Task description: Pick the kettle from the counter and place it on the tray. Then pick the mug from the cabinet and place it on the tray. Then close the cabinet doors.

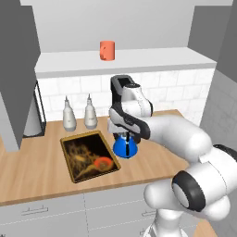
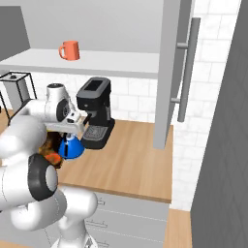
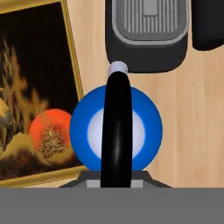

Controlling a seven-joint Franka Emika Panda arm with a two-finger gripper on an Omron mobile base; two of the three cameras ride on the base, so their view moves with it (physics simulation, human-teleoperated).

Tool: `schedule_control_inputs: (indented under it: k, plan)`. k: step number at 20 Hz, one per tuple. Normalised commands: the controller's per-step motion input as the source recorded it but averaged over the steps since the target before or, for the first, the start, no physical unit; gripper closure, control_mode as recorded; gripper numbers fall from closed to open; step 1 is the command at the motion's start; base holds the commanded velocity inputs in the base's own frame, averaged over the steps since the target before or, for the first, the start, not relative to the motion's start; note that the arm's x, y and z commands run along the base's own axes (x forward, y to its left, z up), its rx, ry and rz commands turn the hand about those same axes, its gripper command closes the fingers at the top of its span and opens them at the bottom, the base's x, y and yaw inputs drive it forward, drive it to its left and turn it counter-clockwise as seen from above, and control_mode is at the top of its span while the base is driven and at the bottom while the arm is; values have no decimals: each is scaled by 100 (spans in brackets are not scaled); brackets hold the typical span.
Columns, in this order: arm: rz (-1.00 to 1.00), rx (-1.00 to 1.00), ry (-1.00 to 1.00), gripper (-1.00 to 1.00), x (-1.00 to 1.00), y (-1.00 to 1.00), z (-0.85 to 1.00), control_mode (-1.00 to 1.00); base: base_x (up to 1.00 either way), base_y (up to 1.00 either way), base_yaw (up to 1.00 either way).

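Kettle (image 1: 125,146), blue, on counter (image 1: 37,171), gripper (image 1: 124,134) closed on its black arched handle.
Tray (image 1: 88,155) lies just beside, at kettle's 9 o'clock in hand view; coffee machine (image 2: 96,112) at 12; orange mug (image 1: 107,50) on cabinet shelf (image 1: 152,58).

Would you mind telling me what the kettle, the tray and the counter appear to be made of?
Kettle: smooth bright-blue body, perhaps enamel or plastic, with a glossy black handle showing a highlight.
Tray: dark, lacquer-like surface with a thin gold rim and a painted orange-brown picture.
Counter: light wood, judging by its plank lines, matte.
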Motion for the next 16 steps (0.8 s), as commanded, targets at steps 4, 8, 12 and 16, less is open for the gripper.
schedule_control_inputs:
  k: [4,8,12,16]
  plan:
    - [0,0,-14,100,1,100,27,-100,0,0,0]
    - [0,0,-5,100,43,96,-9,-100,0,0,0]
    - [-5,0,-4,100,57,86,-12,-100,0,0,0]
    - [-7,0,0,100,52,65,0,-100,0,0,0]
